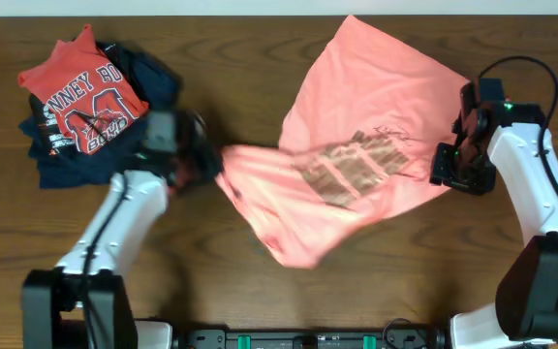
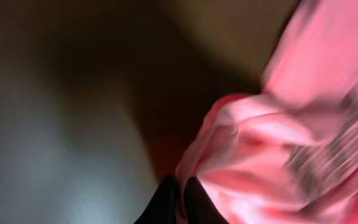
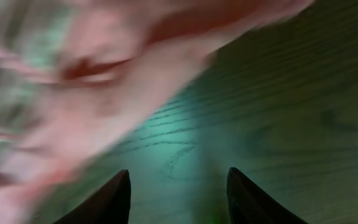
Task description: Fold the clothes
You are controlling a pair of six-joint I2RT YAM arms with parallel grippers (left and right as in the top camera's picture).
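Observation:
The salmon-pink T-shirt (image 1: 356, 145) lies crumpled across the middle of the table, gold lettering (image 1: 352, 167) facing up. My left gripper (image 1: 201, 160) is shut on the shirt's left edge, and in the left wrist view its fingers (image 2: 180, 190) pinch a fold of the pink cloth (image 2: 272, 143). My right gripper (image 1: 453, 165) is open and empty at the shirt's right edge. In the right wrist view its fingers (image 3: 178, 186) hang over bare wood, with the blurred pink shirt (image 3: 104, 74) to their upper left.
A pile of dark navy garments (image 1: 76, 160) with a red printed shirt (image 1: 80, 92) on top sits at the back left, just behind my left gripper. The wooden table (image 1: 405, 271) extends to the front and right.

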